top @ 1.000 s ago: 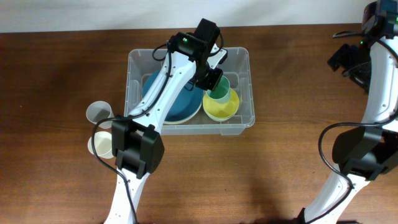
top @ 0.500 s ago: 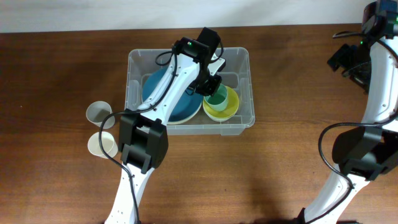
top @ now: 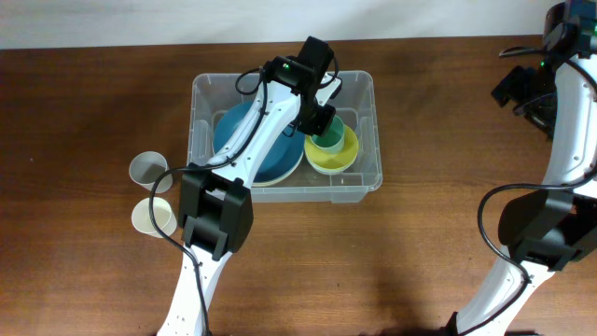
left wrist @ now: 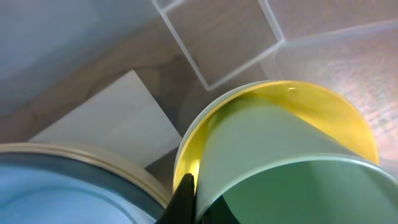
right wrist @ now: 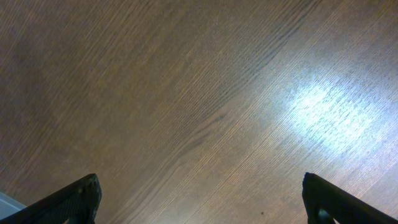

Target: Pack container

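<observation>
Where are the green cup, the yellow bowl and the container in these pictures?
green cup [top: 328,142]: overhead view, on its inside.
yellow bowl [top: 341,161]: overhead view, on its inner wall.
container [top: 200,117]: overhead view, on its left wall.

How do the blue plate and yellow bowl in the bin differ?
The blue plate is wider and flatter; the yellow bowl is smaller and deeper. The plate has a cream rim; the bowl is plain yellow. A green cup is at the bowl's mouth; none shows on the plate. Both lie in the container.
</observation>
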You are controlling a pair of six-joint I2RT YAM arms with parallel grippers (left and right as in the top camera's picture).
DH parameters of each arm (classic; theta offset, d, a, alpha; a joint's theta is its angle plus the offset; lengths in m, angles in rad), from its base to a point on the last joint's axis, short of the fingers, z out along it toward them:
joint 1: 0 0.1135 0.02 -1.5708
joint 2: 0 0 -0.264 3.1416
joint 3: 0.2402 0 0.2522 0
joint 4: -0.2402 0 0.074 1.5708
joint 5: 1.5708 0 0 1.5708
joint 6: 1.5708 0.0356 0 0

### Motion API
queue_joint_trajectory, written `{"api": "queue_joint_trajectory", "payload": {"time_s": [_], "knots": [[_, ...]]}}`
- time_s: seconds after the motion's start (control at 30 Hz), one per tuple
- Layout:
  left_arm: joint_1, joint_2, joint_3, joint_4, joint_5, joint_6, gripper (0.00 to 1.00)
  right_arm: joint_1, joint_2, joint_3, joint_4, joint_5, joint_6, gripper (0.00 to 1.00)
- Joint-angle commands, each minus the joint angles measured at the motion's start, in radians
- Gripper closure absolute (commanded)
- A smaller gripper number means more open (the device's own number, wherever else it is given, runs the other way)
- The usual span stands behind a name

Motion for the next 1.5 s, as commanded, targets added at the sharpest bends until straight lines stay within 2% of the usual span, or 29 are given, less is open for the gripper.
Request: {"api": "queue_joint_trajectory", "payload": {"time_s": [0.0,0.4,0.77,0.97,1.13,1.4,1.47], "knots": [[0.024,0.010,-0.002,0.025,-0.077,0.015,0.99,-0.001,0.005,-0.004,0.001,0.002,0.008,0.01],[0.129,0.010,-0.002,0.108,-0.074,0.015,0.99,-0.001,0.005,-0.004,0.001,0.002,0.008,0.01],[0.117,0.009,0.041,0.109,-0.037,0.028,0.99,-0.001,0.005,-0.004,0.001,0.002,0.009,0.01],[0.105,0.009,0.093,0.087,0.071,0.076,0.99,-0.001,0.005,-0.004,0.001,0.002,0.009,0.01],[0.086,0.009,0.155,-0.013,0.084,0.076,0.99,-0.001,0.005,-0.004,0.001,0.003,0.009,0.01],[0.053,0.003,0.406,-0.267,0.079,0.121,0.99,-0.001,0.005,-0.004,0.001,0.002,0.009,0.01],[0.053,0.003,0.420,-0.301,0.079,0.120,0.99,-0.001,0.005,-0.004,0.001,0.003,0.009,0.01]]}}
